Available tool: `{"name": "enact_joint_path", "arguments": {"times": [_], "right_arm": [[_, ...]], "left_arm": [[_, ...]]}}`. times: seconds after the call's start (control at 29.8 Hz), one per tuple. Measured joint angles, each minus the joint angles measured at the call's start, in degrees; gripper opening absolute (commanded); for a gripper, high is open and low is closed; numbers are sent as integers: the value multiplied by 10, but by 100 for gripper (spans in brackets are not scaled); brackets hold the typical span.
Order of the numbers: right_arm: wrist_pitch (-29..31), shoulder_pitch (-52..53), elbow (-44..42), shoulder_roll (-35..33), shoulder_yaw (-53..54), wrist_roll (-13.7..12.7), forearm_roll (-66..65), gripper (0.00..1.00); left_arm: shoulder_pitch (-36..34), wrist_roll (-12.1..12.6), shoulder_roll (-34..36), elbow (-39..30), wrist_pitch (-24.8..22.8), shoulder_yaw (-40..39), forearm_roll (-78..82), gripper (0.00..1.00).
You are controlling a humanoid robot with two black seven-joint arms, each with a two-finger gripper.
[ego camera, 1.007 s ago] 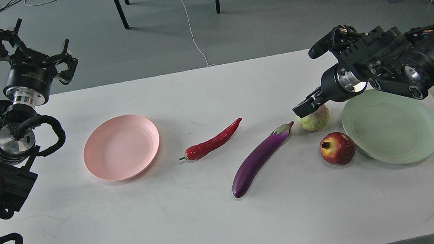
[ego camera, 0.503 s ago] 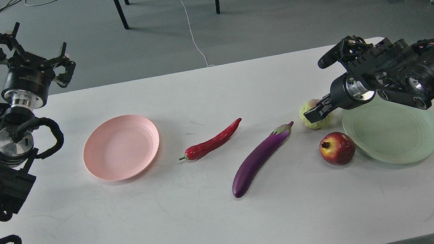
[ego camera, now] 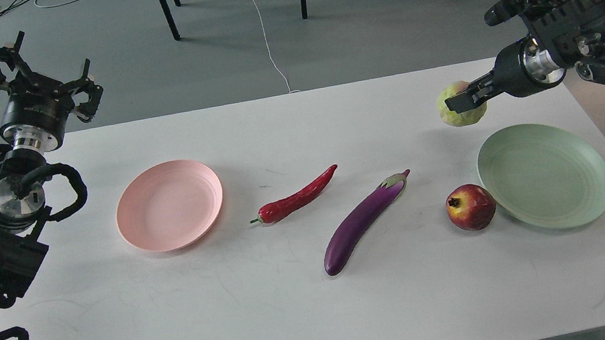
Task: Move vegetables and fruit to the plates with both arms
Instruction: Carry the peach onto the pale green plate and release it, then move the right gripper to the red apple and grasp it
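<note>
My right gripper is shut on the bumpy yellow-green fruit and holds it in the air above the table, up and left of the mint green plate. The dark red pomegranate rests against that plate's left rim. The purple eggplant lies diagonally at the table's middle, the red chili pepper to its left. The pale pink plate is empty at the left. My left gripper is open, raised beyond the table's far left corner.
The white table has its far edge just behind the lifted fruit and its right edge near the green plate. Chair legs and cables lie on the floor behind.
My right gripper closed on the yellow-green fruit on the table and lifted it up and to the right. The left arm barely moved.
</note>
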Motion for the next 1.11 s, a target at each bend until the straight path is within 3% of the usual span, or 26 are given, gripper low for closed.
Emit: {"name": "enact_joint_path", "arguments": {"times": [0.23, 0.37, 0.57, 0.77, 0.97, 1.11], "right_arm": [[-3, -29, 42, -120, 2, -1, -17, 56], [-11, -76, 44, -156, 22, 0, -20, 58], [-41, -138, 39, -163, 36, 1, -21, 66], [-49, -157, 40, -160, 38, 3, -22, 91], [-51, -157, 43, -173, 36, 3, -42, 96], [-51, -130, 46, -176, 40, 3, -44, 96]], "left_arm": [[0, 0, 0, 0, 0, -1, -1, 98], [0, 0, -1, 0, 0, -1, -1, 98], [1, -1, -3, 0, 0, 0, -1, 98], [1, -1, -2, 0, 0, -1, -1, 98], [2, -28, -1, 19, -3, -1, -1, 98], [2, -33, -2, 27, -6, -1, -1, 98]]}}
